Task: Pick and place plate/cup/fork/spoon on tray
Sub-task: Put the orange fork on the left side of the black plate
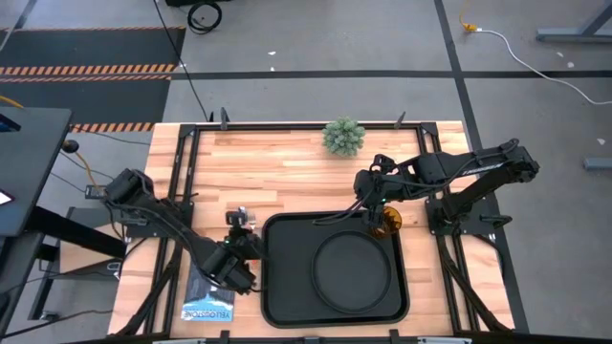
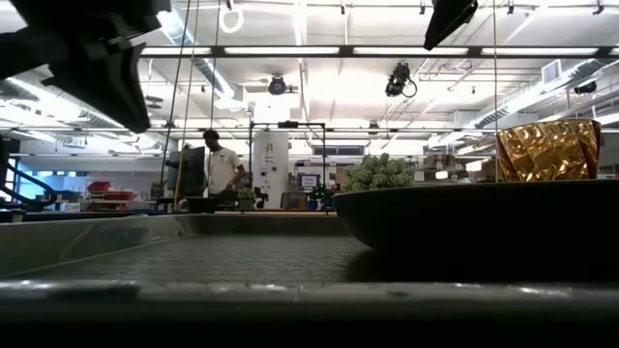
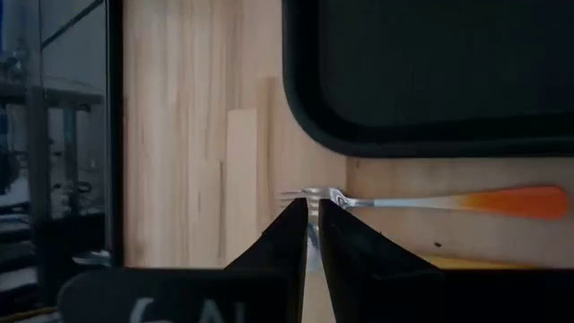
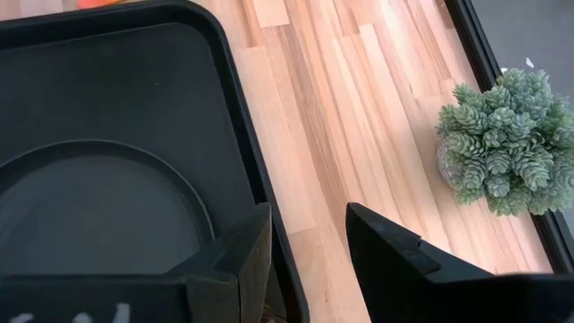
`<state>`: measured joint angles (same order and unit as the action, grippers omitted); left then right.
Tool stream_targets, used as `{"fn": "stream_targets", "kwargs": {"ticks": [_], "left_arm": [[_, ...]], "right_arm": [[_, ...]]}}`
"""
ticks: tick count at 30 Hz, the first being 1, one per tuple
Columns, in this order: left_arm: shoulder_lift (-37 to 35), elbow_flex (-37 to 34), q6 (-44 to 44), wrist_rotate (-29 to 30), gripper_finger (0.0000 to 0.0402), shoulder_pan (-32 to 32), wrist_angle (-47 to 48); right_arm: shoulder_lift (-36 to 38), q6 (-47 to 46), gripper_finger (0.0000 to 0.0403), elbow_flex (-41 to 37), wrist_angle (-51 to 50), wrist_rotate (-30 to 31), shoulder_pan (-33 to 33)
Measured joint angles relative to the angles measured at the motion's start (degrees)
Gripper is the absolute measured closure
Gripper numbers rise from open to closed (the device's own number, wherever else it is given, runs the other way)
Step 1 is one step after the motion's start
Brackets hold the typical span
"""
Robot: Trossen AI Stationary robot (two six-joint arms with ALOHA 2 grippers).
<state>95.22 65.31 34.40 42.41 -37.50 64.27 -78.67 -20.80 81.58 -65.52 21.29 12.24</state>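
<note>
The black tray [image 1: 287,239] lies mid-table with the round black plate [image 1: 352,272] on its floor. The amber cup [image 1: 390,221] stands at the tray's far right corner and shows behind the plate's rim in the low view [image 2: 548,150]. My right gripper [image 1: 375,212] hangs open above that corner, its fingers [image 4: 309,224] empty. My left gripper [image 1: 241,234] is left of the tray, shut above the fork [image 3: 421,202], which has silver tines and an orange handle. The spoon is partly hidden. The fork lies on the table, beyond my left gripper's two fingertips. The fingers slant down toward the tray. The orange handle [image 3: 516,202] lies along the tray's left edge.
A small green potted plant [image 1: 343,137] stands at the far middle of the table. A dark booklet [image 1: 208,298] lies near the front edge, left of the tray. Bare wood lies between the tray and the plant. A person [image 2: 221,169] stands far back in the room.
</note>
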Motion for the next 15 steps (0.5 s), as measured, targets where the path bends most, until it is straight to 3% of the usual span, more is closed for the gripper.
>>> {"fn": "stream_targets", "kwargs": {"ticks": [7,15], "left_arm": [[-6.8,-7.7,13.5,0.0,0.0363,-1.6,-3.3],[-10.0,-14.4,44.0,-4.6,0.0363,-1.2,-5.3]], "right_arm": [[0.0,0.0,0.0250,-0.1,0.6,0.7,0.0],[0.0,3.6,0.0250,-2.8,4.6,2.8,-0.2]]}}
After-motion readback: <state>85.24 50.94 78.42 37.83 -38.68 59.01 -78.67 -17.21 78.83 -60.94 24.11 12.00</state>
